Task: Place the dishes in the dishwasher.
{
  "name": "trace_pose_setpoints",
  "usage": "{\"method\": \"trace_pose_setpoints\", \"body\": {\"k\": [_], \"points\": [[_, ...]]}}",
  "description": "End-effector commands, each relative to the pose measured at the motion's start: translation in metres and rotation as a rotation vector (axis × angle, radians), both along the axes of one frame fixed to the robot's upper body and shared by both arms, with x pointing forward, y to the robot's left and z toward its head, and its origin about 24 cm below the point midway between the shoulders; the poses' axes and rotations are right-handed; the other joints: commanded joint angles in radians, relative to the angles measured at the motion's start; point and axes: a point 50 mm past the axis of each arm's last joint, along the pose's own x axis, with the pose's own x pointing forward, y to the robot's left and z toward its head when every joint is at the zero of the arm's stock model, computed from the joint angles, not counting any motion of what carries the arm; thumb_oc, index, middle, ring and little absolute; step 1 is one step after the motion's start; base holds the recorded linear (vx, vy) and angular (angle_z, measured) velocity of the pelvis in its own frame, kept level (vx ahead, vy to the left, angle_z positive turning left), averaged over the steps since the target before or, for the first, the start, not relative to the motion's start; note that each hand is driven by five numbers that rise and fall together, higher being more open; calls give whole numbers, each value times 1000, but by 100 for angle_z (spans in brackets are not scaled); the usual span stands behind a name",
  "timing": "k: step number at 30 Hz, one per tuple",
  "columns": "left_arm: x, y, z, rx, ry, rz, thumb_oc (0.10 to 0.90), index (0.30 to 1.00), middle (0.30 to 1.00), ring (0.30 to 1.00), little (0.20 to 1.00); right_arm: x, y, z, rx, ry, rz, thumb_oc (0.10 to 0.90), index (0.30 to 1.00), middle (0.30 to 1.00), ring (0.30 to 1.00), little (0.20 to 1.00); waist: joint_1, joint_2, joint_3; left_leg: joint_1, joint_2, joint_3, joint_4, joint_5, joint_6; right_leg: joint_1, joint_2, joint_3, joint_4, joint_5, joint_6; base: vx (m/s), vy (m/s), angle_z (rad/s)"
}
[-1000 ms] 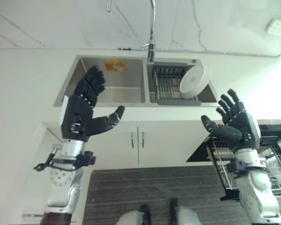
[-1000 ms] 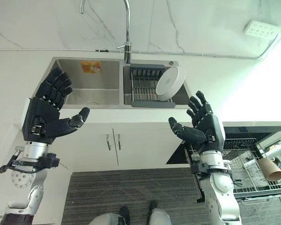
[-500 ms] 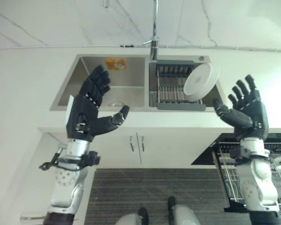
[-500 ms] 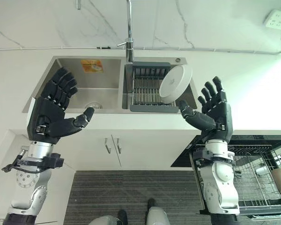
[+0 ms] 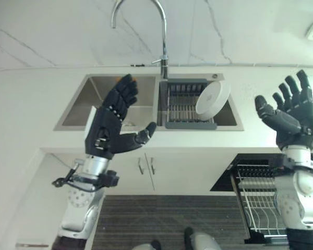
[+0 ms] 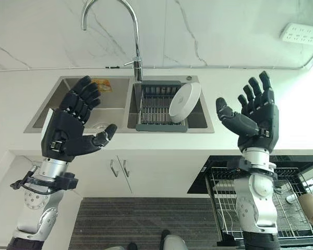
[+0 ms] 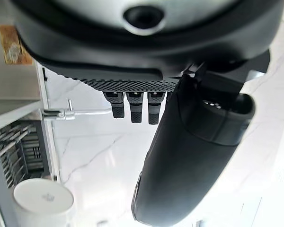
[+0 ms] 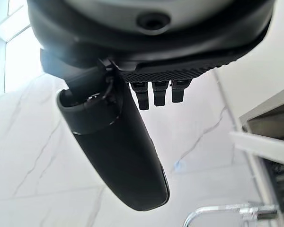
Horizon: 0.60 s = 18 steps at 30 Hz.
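Observation:
A white round plate leans on edge in a dark drying rack in the right basin of the steel sink; the plate also appears in the left wrist view. My left hand is raised open in front of the left basin, holding nothing. To the right of the sink, above the counter, my right hand is up with its fingers spread and empty. The dishwasher's wire rack is pulled out at the lower right, under my right arm.
A tall curved faucet rises behind the sink against a marbled wall. White cabinet doors sit under the counter. A cardboard tube lies by the dishwasher rack. A wall socket is at the upper right.
The camera has shifted, so the whole scene sits differently. My right hand has risen from beside the dishwasher to above the counter. The left hand has moved slightly towards the sink's middle.

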Motion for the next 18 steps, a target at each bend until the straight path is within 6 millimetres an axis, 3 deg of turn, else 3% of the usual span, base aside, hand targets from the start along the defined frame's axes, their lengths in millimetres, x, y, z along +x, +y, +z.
{"method": "trace_pose_setpoints", "body": {"k": [1,5,9,18], "points": [[-1,-2,35,-28,-199,-60,800,900,900,900,900,9,-3,43,-3,-201,17,800,900,900,900,900,10,-18,-88,44,100,-24,40,-94,-72,3,-36,-14,-50,28,89,3,-10,16],[2,-4,34,-22,-186,-74,800,900,900,900,900,23,-4,41,15,-164,17,800,900,900,900,900,21,-24,-95,51,102,-25,40,-102,-75,7,-47,-31,-50,27,91,7,-9,7],[5,-3,30,-12,-156,-82,800,900,900,900,900,32,-12,51,-53,-156,-58,800,900,900,900,900,34,-30,-103,55,102,-24,40,-106,-74,15,-51,-41,-50,22,87,13,-19,8],[12,-6,27,11,-112,-115,800,900,900,900,900,58,-40,54,3,-59,-130,800,900,900,900,900,67,-30,-111,62,99,-38,40,-109,-77,43,-50,-52,-50,10,82,6,-2,3]]}}
